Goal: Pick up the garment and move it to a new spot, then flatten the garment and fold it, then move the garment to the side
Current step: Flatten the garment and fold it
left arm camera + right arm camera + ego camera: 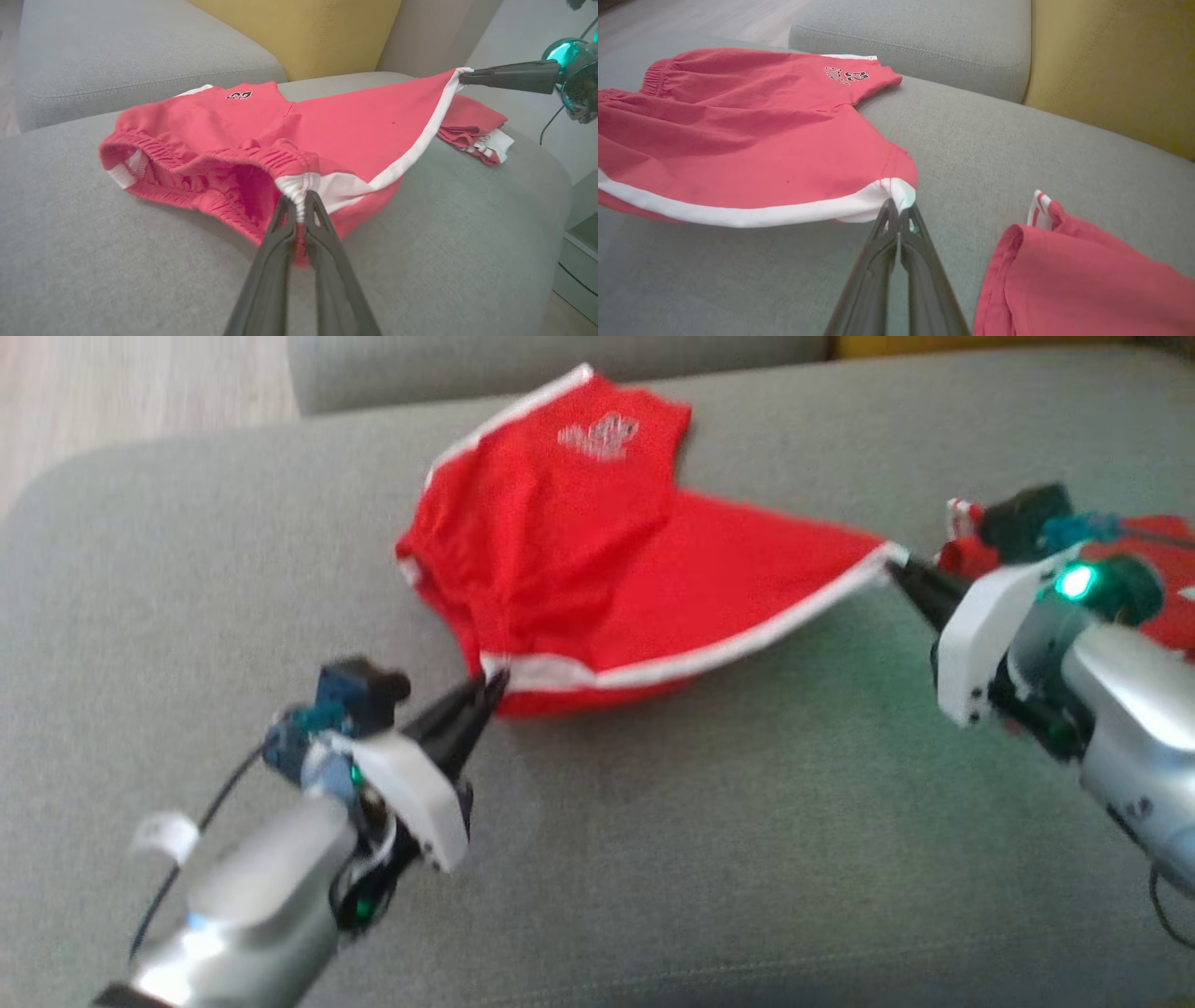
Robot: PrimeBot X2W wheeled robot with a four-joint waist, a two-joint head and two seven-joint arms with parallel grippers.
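On the wide grey fabric sofa seat (709,821) lies the red pair of shorts with white trim (579,551), partly lifted and stretched between the two arms. The left end effector (487,689) has its two dark fingers pressed together on the white patch at the near corner of the elastic waistband. In the left wrist view, the gathered white cloth bunches between the tips. The right end effector (904,569) pinches the white-edged corner of one leg hem, and the white band runs taut from one grip to the other. The cloth between them hangs just above the seat. The far leg, which carries a small printed emblem, rests flat on the seat. The waistband gapes open toward the left arm. Just beside the right arm, a second red garment with white stripes (1078,280) lies folded on the same seat, apart from the shorts. At the rear stand a grey back cushion (924,42) and a mustard-yellow cushion (1111,70).
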